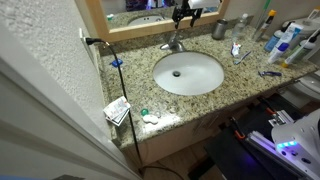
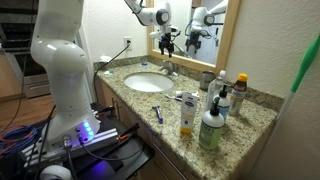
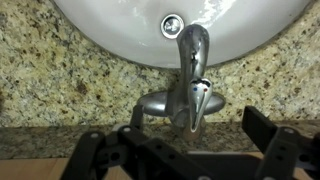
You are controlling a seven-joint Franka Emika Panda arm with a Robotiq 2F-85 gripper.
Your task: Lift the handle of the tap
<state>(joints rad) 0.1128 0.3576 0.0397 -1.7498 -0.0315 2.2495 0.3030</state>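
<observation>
Wrist view shows the short, brushed-silver handle (image 3: pixel 160 102) ahead of wide-spread, empty fingers (image 3: pixel 275 150).

Speckled granite countertop (image 1: pixel 130 82) with white oval basin (image 1: pixel 206 76), tap (image 1: pixel 172 43) behind it, bottles (image 2: pixel 211 128) clustered at one end.

The silvery tap (image 3: pixel 190 45) (short curved spout) stands behind the basin (image 3: pixel 100 25), its handle (image 3: pixel 197 102) on top.

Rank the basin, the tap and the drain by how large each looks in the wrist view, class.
1. basin: largest, though the frame cuts it off.
2. tap: it sits nearer the camera, which enlarges it, but it clearly covers less than the basin.
3. drain: smallest, a small ring in the basin.
</observation>
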